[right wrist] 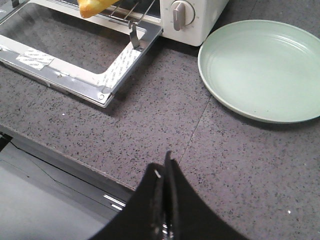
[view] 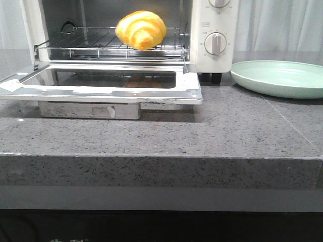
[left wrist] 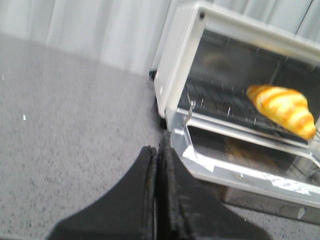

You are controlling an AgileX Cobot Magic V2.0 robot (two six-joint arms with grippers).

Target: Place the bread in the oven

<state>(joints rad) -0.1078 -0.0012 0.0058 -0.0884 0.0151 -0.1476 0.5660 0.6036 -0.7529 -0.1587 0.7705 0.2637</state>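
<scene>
The bread [view: 141, 29], a glossy golden bun with orange-brown stripes, lies on the wire rack [view: 91, 43] inside the white oven [view: 214, 30]. The oven's glass door [view: 101, 80] is dropped open and lies flat. The bread also shows in the left wrist view [left wrist: 282, 109] and, at the frame's edge, in the right wrist view [right wrist: 95, 6]. My left gripper [left wrist: 156, 152] is shut and empty, over the counter beside the door's corner. My right gripper [right wrist: 164, 167] is shut and empty, near the counter's front edge. Neither gripper shows in the front view.
A pale green plate [view: 280, 78] sits empty on the grey speckled counter [view: 227, 126] to the right of the oven; it also shows in the right wrist view [right wrist: 262, 67]. A metal tray [view: 88, 110] sits under the open door. White curtains hang behind.
</scene>
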